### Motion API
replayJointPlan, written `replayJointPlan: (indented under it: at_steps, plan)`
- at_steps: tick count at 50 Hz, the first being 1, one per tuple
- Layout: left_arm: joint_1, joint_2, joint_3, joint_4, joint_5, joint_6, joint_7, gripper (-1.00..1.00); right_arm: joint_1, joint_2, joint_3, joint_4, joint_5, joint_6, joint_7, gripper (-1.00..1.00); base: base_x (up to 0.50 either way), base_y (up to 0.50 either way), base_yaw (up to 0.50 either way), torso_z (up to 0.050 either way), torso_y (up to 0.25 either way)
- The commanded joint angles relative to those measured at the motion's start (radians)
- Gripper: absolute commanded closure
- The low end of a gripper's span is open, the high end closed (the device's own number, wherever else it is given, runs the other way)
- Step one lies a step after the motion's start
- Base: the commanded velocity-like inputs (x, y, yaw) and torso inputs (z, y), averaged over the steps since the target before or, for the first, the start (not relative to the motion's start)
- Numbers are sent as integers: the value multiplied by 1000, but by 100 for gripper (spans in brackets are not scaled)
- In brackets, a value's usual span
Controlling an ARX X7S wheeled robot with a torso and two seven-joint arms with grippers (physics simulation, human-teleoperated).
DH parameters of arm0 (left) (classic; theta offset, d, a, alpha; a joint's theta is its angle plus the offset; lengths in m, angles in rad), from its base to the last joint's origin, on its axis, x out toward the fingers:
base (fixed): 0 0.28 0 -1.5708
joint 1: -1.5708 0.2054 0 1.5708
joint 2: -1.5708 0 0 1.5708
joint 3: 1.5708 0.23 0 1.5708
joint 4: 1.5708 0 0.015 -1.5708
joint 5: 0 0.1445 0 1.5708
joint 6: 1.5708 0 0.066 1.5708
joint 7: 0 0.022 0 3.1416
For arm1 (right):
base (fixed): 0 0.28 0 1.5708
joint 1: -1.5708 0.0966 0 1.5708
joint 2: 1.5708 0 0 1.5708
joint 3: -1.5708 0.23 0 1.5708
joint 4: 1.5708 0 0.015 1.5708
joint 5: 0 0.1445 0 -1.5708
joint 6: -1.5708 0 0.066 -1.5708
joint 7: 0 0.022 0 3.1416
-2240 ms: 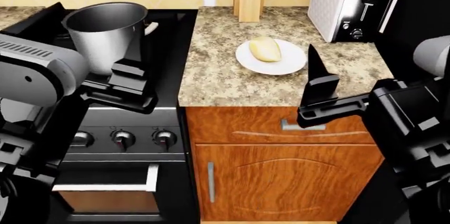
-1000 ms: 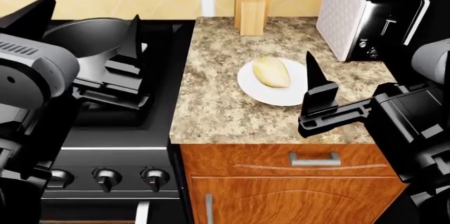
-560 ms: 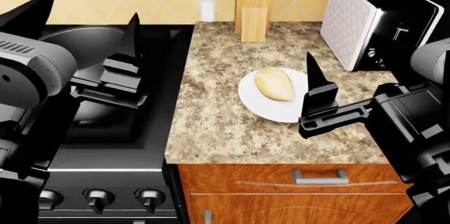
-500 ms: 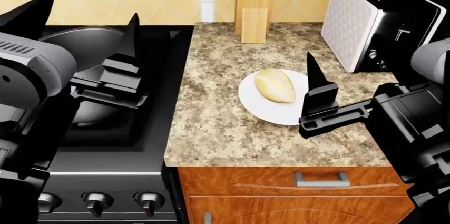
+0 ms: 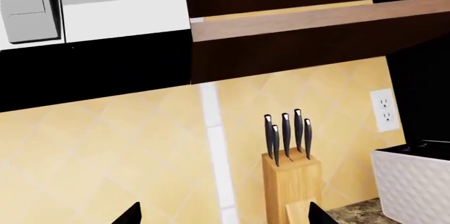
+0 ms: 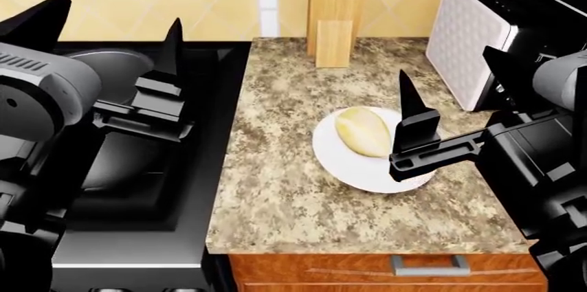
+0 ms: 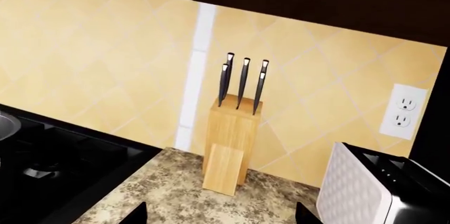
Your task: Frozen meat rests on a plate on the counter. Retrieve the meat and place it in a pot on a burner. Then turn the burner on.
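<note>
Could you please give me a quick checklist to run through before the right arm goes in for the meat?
1. Meat lies on the plate, uncovered: ok.
2. Plate sits fully on the counter, away from its edges: ok.
3. Right gripper open and empty, both fingers pointing up and spread: ok.
4. Right gripper aimed at the meat: not ok; the right wrist view shows the knife block and wall, not the plate.
5. Pot free to receive the meat: cannot tell; the left gripper and arm hide most of it.
6. Toaster stands close behind the right arm; room to move: cannot tell.
</note>
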Motion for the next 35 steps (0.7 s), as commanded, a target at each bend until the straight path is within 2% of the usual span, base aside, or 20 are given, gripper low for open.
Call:
replayJointPlan:
  at_steps: [1,35]
  plan:
    - [-10,-6,10,-5,-7,6,-8,-100,-5,4,-1,0,-1,-6,-2,-100,184,0,0,0,0]
    - [23,-28,15,2,17,50,0,-100,6,11,-24,22,-20,-4,1,-100,166,0,0,0,0]
